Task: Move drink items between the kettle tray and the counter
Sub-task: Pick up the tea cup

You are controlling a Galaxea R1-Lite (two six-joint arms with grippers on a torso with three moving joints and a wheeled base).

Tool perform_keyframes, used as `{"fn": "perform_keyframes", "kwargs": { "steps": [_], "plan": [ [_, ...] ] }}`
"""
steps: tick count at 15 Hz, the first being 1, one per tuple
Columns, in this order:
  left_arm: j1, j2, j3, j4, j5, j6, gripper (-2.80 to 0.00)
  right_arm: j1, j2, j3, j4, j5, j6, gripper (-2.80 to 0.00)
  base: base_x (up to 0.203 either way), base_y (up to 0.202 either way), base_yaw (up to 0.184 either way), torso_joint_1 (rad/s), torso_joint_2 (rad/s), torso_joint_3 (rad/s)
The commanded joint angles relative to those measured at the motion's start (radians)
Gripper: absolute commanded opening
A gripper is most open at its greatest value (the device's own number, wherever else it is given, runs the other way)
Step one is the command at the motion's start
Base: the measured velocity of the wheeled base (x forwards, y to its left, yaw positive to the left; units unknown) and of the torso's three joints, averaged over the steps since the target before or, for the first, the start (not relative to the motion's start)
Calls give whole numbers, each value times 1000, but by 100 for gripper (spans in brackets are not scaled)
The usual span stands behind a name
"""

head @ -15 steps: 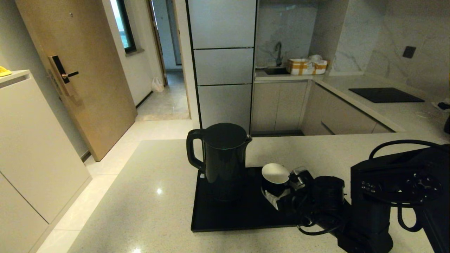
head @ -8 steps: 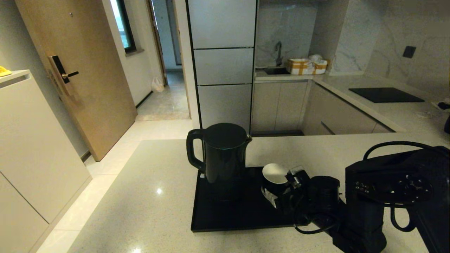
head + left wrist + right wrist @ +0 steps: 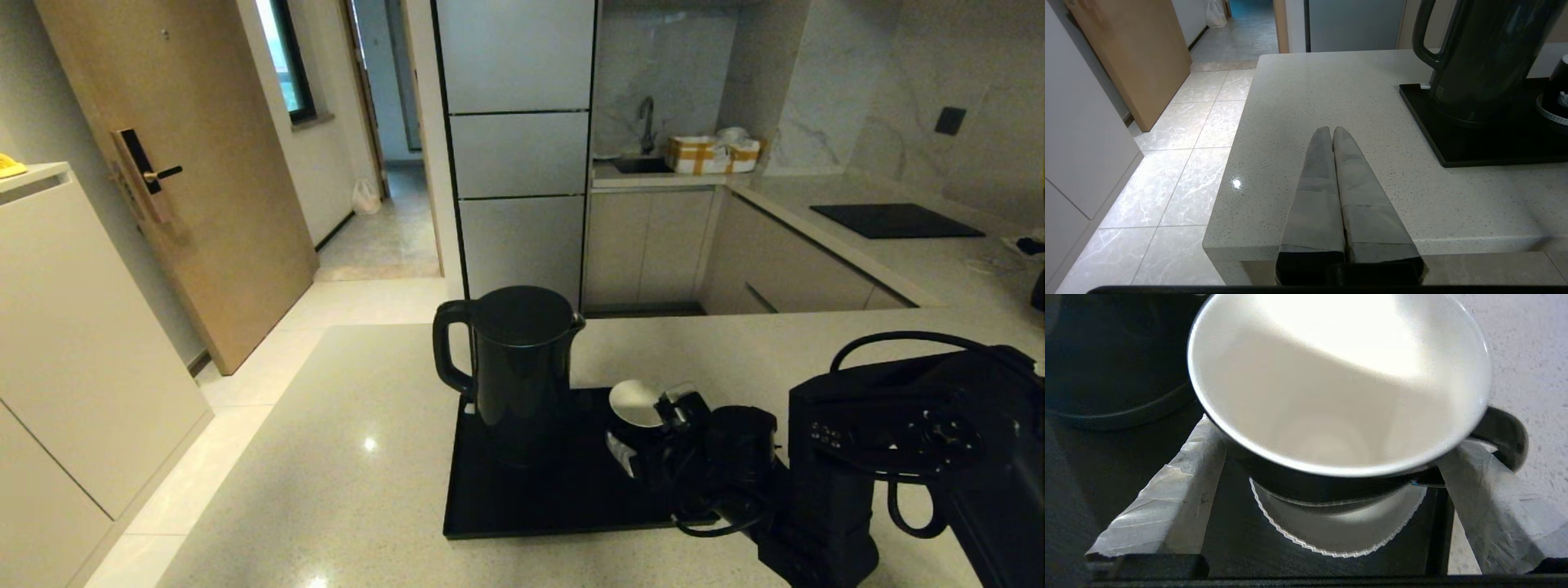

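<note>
The tall black kettle (image 3: pixel 522 367) stands upright on the left part of the black tray (image 3: pixel 539 498). To its right on the tray, the small black cup (image 3: pixel 635 404) with a white inside sits on a white saucer (image 3: pixel 618 451). My right gripper (image 3: pixel 657 425) reaches in from the right and is open. In the right wrist view its fingers (image 3: pixel 1167 490) flank the cup (image 3: pixel 1331 396) on both sides above the saucer (image 3: pixel 1339 531). My left gripper (image 3: pixel 1332 130) is shut and empty, over the counter (image 3: pixel 1310 94) left of the tray (image 3: pixel 1474 147) and kettle (image 3: pixel 1482 53).
The beige counter (image 3: pixel 343 457) ends at a left edge with tiled floor (image 3: pixel 245 384) below. A black cooktop panel (image 3: pixel 894 219) lies on the far right worktop. Behind are tall cabinets (image 3: pixel 514 155), a sink with boxes (image 3: pixel 710 153) and a wooden door (image 3: pixel 188 163).
My right arm has pushed forward and left, bringing its fingers further around the cup. Kettle, tray and cup stay in place.
</note>
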State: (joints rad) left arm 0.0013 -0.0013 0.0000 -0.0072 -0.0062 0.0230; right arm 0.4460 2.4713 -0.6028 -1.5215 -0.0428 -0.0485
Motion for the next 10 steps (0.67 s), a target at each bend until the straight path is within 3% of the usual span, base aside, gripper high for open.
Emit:
{"fn": "perform_keyframes", "kwargs": {
  "steps": [1,10],
  "plan": [
    [0,1,0,0,0,0,-280,0,3,-5,-9,0,-1,0,0,0,0,0,0,0],
    [0,1,0,0,0,0,-280,3,20,-74,69,-25,-1,0,0,0,0,0,0,0]
  ]
}}
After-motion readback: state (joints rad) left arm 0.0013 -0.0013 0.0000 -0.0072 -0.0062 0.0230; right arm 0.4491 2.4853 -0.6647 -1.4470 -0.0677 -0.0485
